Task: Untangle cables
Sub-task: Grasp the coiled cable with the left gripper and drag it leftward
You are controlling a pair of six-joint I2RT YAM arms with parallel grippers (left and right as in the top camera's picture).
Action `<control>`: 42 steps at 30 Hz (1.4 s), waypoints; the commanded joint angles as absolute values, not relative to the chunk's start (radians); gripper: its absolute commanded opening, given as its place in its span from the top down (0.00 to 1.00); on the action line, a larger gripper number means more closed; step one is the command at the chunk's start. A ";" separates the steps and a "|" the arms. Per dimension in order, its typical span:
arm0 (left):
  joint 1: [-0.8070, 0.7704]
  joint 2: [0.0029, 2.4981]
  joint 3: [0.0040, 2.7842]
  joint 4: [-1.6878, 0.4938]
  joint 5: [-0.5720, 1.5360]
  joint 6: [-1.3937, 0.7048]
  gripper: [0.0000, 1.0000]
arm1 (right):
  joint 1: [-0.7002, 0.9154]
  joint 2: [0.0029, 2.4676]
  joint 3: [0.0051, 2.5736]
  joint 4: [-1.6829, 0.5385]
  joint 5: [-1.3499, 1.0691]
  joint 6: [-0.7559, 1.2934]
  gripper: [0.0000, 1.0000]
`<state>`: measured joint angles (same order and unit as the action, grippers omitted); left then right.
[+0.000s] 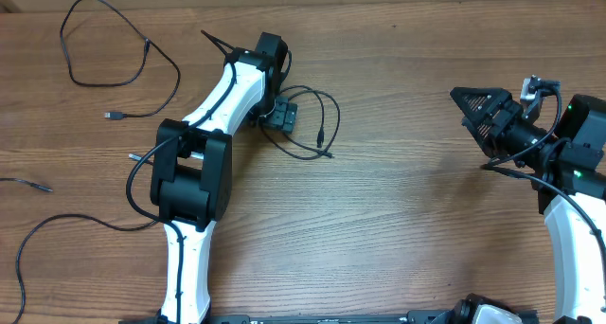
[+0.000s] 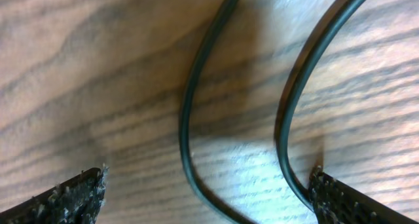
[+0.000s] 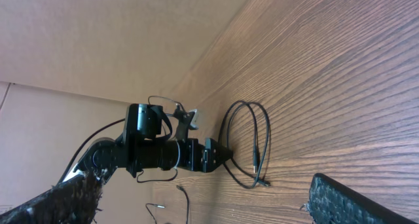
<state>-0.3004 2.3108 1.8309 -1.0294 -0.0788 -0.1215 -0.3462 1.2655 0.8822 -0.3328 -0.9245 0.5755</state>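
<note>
— Three cables on the desk (image 1: 398, 229). How far along is the job?

— Partway, I judge. One long cable (image 1: 114, 59) lies spread out alone, well apart to the left of the left pincer (image 1: 281, 116). A second cord (image 1: 28, 231) trails farther off on that side. The looped cable (image 1: 308, 125) just ahead of that pincer is what is left.

— And the arms?

— Left arm is stretched forward, its pincer low and spread wide, with two strands (image 2: 186, 119) between its tips, one touching the right pad (image 2: 357, 201). The right pincer (image 1: 473, 116) is also wide and holds nothing. It is raised, facing the loop, well apart.
</note>
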 commanded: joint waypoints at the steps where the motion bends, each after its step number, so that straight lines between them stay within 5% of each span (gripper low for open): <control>1: -0.270 2.334 1.816 -1.073 -0.141 -0.152 0.00 | -0.349 1.259 0.888 -0.324 -0.916 0.567 0.00; 42: 0.308 2.334 1.815 -1.126 -0.106 -0.337 0.00 | -0.349 1.259 0.888 -0.324 -0.897 0.567 0.00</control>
<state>0.2882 2.3108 1.8320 -1.1301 -0.0631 -0.3126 -0.3462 1.2655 0.8822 -0.3298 -0.9085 0.5758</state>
